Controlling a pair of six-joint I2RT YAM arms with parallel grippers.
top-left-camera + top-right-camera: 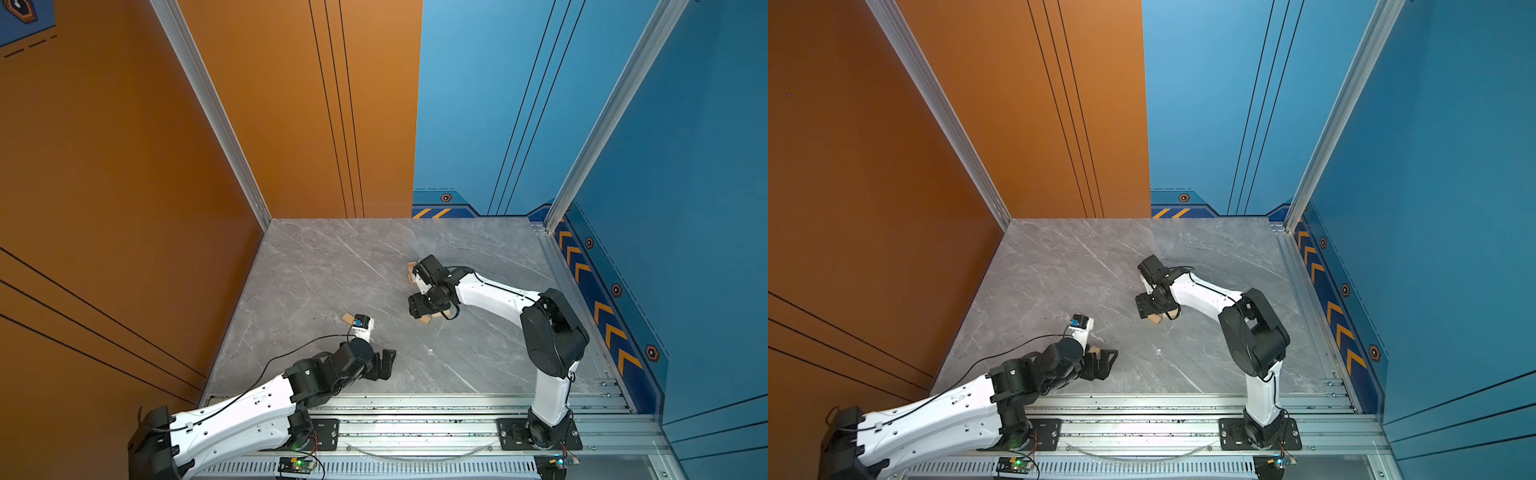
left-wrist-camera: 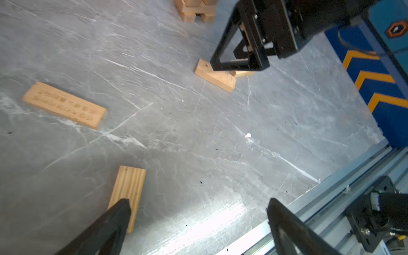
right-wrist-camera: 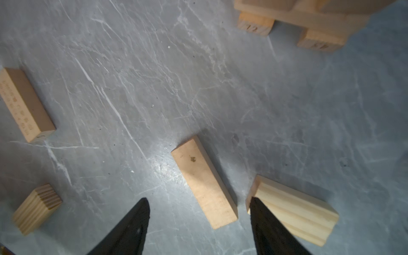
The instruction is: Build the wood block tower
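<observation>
The tower [image 3: 295, 15] is a low stack of pale wood blocks; in a top view only its corner [image 1: 412, 272] shows behind the right wrist. My right gripper [image 3: 198, 199] hovers low over the table, open, with a plain bar [image 3: 204, 183] lying between its fingers, untouched. A grooved slab [image 3: 293, 212] lies just outside one finger. My left gripper [image 2: 198, 202] stands wide open and empty near the front rail, one fingertip over another grooved slab [image 2: 129, 192]. An engraved bar [image 2: 66, 104] lies farther off. In both top views the right gripper [image 1: 419, 309] [image 1: 1144, 307] covers most of its blocks.
The grey marble table [image 1: 332, 270] is walled in orange on the left and blue [image 1: 665, 208] at the back and right. A metal rail [image 1: 415, 411] with both arm bases runs along the front edge. The left wrist view shows the right gripper [image 2: 237, 63] above the plain bar [image 2: 215, 76].
</observation>
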